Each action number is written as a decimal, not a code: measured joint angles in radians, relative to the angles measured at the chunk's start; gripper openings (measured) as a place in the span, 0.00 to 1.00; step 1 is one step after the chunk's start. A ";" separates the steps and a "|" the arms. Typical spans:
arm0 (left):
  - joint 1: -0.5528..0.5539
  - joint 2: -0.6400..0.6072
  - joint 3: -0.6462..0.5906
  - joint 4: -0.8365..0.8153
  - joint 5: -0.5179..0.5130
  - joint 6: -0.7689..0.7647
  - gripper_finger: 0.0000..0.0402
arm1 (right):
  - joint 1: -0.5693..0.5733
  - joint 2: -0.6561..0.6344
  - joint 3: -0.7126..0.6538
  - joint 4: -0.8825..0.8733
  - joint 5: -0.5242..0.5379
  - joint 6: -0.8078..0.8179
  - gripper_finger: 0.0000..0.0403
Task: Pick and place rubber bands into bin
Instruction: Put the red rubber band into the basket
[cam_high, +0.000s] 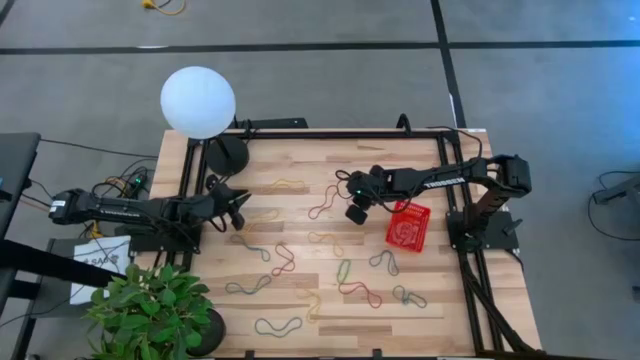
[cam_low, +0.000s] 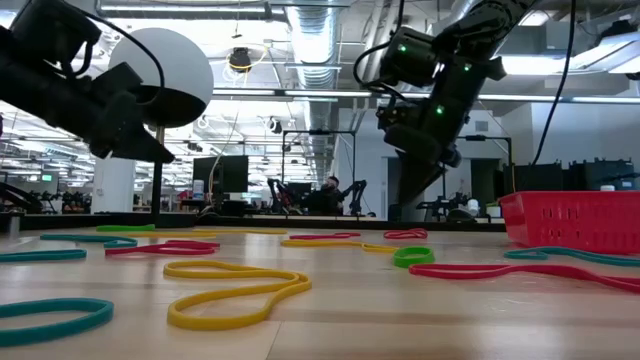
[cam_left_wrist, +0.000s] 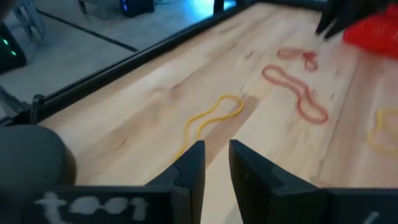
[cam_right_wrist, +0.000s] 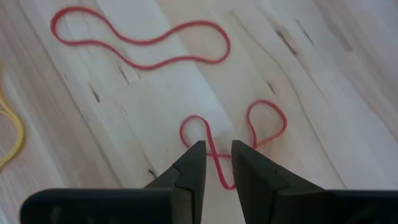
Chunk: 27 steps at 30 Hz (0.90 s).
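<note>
Butcher-block tabletop, rubber bands scattered, nothing picked at this moment.

Under the right gripper (cam_right_wrist: 214, 163) lies a twisted red rubber band (cam_right_wrist: 233, 140), flat on the wood, just beside the red bin (cam_high: 408, 226); its fingers stand narrowly apart, holding nothing. I'd judge it is lining up: next comes a straight drop and a pinch. Off at the table's left side, the left gripper (cam_left_wrist: 216, 163) hangs above a yellow rubber band (cam_left_wrist: 211, 121), fingers likewise slightly parted. I can read 'TROSSEN' on the right arm.
</note>
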 joint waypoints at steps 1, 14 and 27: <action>0.000 0.000 0.000 0.012 0.000 -0.022 0.16 | 0.000 0.000 0.000 -0.006 0.000 0.006 0.18; 0.000 -0.001 0.000 0.234 0.105 -0.187 0.16 | 0.000 0.113 -0.001 -0.015 -0.003 0.054 0.18; 0.005 -0.002 0.000 0.340 0.228 -0.134 0.16 | -0.017 0.143 0.000 0.014 -0.004 0.053 0.18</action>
